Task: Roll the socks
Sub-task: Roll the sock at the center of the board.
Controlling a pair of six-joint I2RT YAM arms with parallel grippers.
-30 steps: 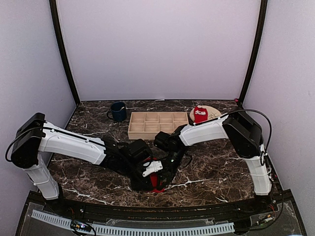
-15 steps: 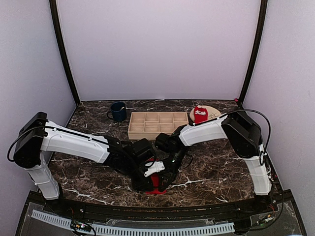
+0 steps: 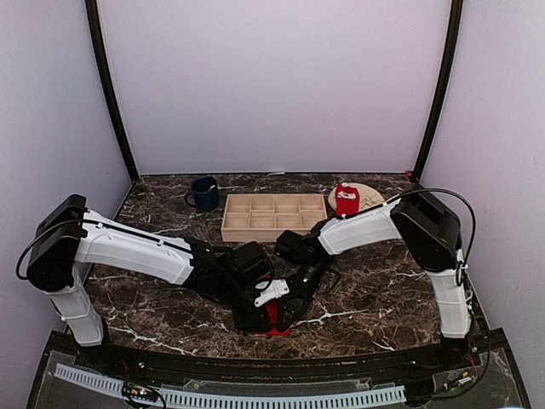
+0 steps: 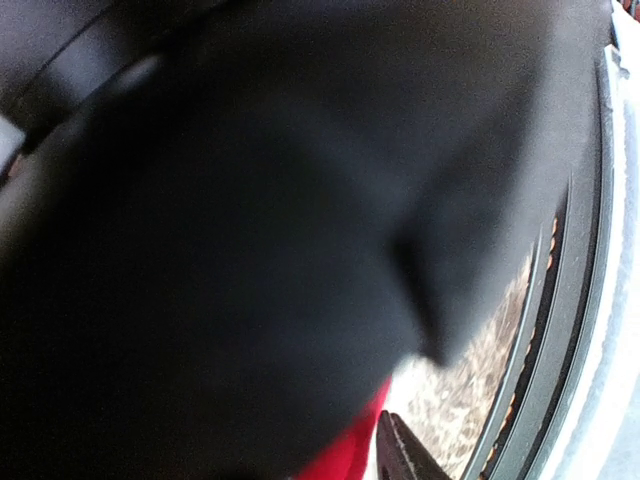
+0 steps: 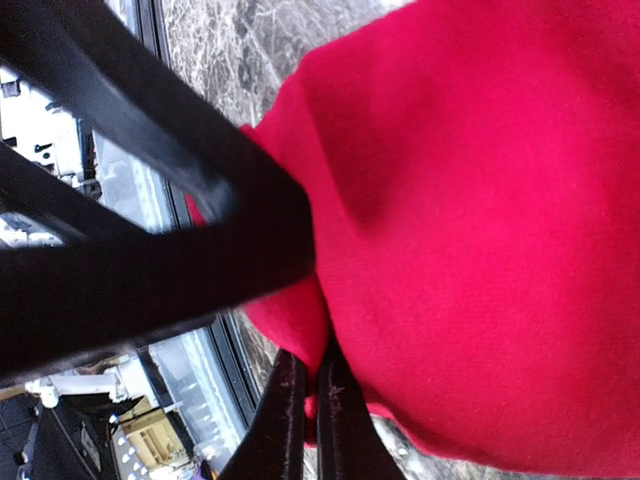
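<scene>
A red sock (image 3: 273,320) lies near the table's front edge, mostly hidden under the two grippers that meet over it. My right gripper (image 3: 288,303) is shut on a fold of this sock (image 5: 480,200); in the right wrist view its fingertips (image 5: 285,400) pinch the red fabric. My left gripper (image 3: 264,307) comes in from the left, and one of its black fingers (image 5: 200,180) crosses the sock's edge. The left wrist view is almost all dark blur, with a sliver of red sock (image 4: 350,445) beside one fingertip (image 4: 405,455). A second red sock (image 3: 346,198) lies on the round tan plate (image 3: 368,196).
A wooden tray (image 3: 230,223) with several compartments stands behind the grippers. A dark blue mug (image 3: 204,193) sits to its left at the back. The table's black front rim (image 3: 272,371) runs just in front of the sock.
Both wrists have shifted slightly to the right over the sock. The right gripper stays shut on the fabric throughout.
</scene>
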